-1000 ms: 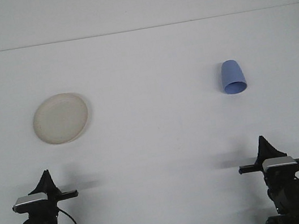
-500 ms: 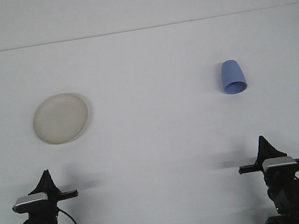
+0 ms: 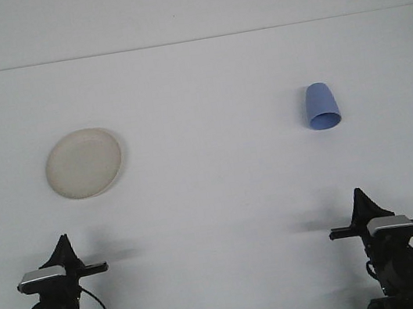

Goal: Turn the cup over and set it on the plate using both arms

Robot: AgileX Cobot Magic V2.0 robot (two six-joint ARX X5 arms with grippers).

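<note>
Item 1: blue cup (image 3: 321, 107), lying on its side on the white table (image 3: 222, 199), far right side, nothing touching it. Item 2: cream plate (image 3: 83, 163), lying flat on far left, bare, well apart from cup. Item 3: left gripper (image 3: 64, 243), hanging at near left edge, holding nothing; finger gap can't be told from this angle. Item 4: right gripper (image 3: 359, 198), sitting at near right edge, below cup but well short of it, holding nothing; finger gap likewise can't tell.
</note>
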